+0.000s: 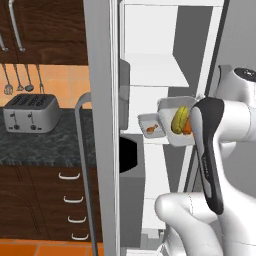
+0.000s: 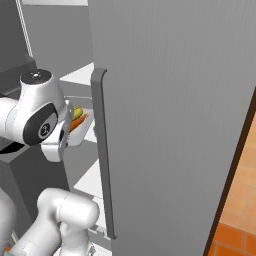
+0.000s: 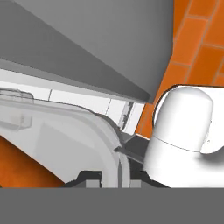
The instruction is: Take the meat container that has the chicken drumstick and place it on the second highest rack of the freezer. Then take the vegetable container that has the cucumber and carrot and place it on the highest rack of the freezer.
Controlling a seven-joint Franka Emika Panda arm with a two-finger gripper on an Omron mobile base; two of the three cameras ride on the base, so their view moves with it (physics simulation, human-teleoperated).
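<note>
My pincer (image 3: 114, 175) is clamped on the vegetable tray's (image 1: 172, 104) rim, holding cucumber (image 1: 179, 118) and carrot (image 1: 187, 128) inside the freezer (image 1: 150, 65); the drumstick (image 1: 151, 129) tray sits at nine o'clock.

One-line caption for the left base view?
Arm holds vegetable container with cucumber inside freezer, beside drumstick tray.

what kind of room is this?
A rendered kitchen: an open freezer with white shelves, a toaster on a dark stone counter, and utensils hanging on the wall.
</note>
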